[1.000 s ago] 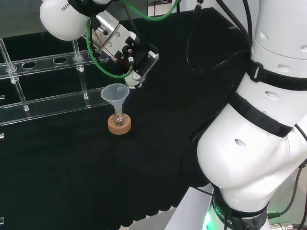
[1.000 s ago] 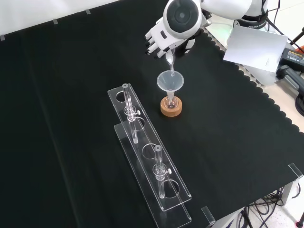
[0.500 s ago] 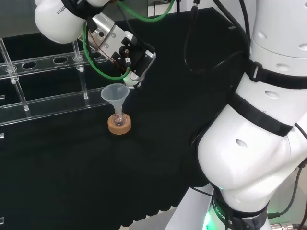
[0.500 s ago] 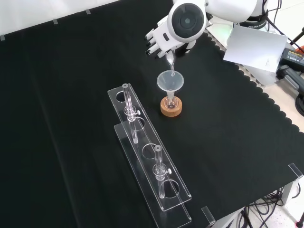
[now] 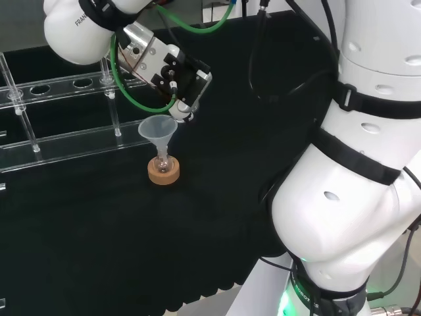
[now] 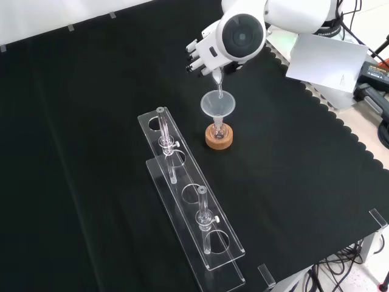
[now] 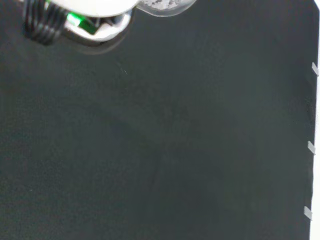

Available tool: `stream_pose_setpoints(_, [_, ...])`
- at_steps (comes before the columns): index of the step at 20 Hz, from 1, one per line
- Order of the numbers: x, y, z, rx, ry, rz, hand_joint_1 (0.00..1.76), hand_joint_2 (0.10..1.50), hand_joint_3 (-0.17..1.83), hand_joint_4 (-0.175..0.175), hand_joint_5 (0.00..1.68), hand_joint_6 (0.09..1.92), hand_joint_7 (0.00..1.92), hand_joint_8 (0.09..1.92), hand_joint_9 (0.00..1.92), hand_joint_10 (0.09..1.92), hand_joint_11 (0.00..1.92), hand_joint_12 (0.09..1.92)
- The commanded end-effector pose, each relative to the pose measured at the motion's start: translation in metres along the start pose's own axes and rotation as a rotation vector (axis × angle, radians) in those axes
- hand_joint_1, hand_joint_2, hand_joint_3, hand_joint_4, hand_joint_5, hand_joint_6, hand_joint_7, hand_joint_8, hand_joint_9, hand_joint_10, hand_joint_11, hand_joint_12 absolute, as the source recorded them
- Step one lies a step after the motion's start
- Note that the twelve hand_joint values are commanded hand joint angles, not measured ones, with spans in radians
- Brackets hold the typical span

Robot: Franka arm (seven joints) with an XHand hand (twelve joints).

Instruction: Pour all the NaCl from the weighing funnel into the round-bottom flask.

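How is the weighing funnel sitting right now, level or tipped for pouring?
Tipped. In the front view the hand holds the weighing funnel steeply, its tip pointing down into the plastic funnel on the flask.

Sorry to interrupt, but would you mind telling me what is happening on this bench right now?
The robot's black and white hand holds a small clear weighing funnel tipped spout-down over a larger clear plastic funnel. That funnel sits in a small round-bottom flask on a cork ring. A clear rack stands alongside.
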State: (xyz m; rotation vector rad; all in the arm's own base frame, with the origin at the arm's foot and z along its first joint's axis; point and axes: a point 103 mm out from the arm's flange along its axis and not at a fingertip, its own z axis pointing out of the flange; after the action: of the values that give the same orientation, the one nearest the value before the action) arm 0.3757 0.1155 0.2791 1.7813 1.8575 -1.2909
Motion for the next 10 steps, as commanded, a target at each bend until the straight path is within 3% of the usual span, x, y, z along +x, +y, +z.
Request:
stream_pose_setpoints(1, [-0.0001,0.0009,0.0007,0.000,-0.026,0.009,1.13,0.70,0.56,0.175,1.30,0.57,0.50,0.70,0.89,0.36,0.80,1.06])
stream_pose_setpoints(10, [0.0006,0.0007,-0.0038,-0.001,-0.050,0.014,1.12,0.70,0.56,0.175,1.30,0.57,0.50,0.70,0.89,0.36,0.80,1.06])
